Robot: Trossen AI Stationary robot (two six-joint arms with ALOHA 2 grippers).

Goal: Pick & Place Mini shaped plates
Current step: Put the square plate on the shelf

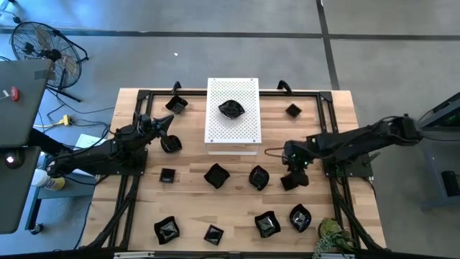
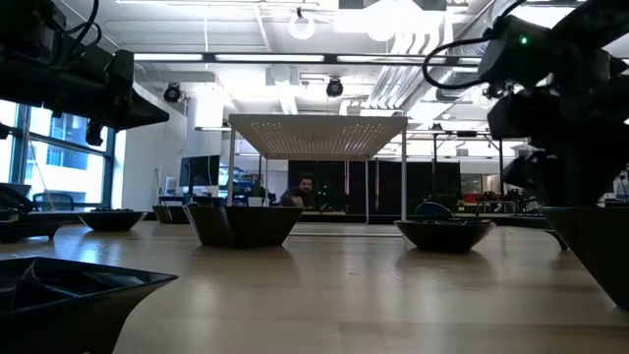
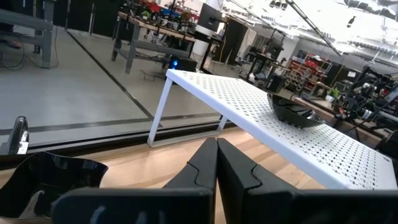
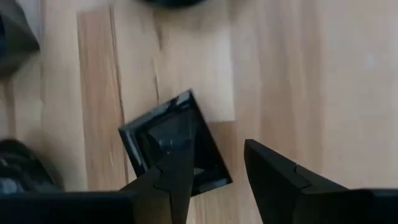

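Note:
Several mini shaped plates, small glossy black dishes, lie scattered on the wooden table (image 1: 237,205). One plate (image 1: 231,109) rests on the white perforated board (image 1: 232,126) at the far middle. My right gripper (image 4: 217,155) is open over a square plate (image 4: 174,146), which lies flat on the table right of centre (image 1: 289,182). One finger (image 4: 177,171) is over the plate's hollow and the other (image 4: 267,168) is outside its rim. My left gripper (image 3: 216,168) is shut and empty at the table's left (image 1: 167,124), level, pointing toward the board. My right gripper comes slanting down from the table's right side, its fingers on either side of the square plate's rim (image 4: 214,158). I cannot tell whether a finger touches the plate. The plate lies flat on the table.
More plates lie nearby: (image 1: 259,177), (image 1: 216,175), (image 1: 167,175), (image 1: 171,143), (image 1: 300,217), (image 1: 267,224). Others lie by the far edge (image 1: 177,103), (image 1: 292,110). Black frame rails (image 1: 338,194) run along both table sides. A small plant (image 1: 332,237) stands at the near right corner.

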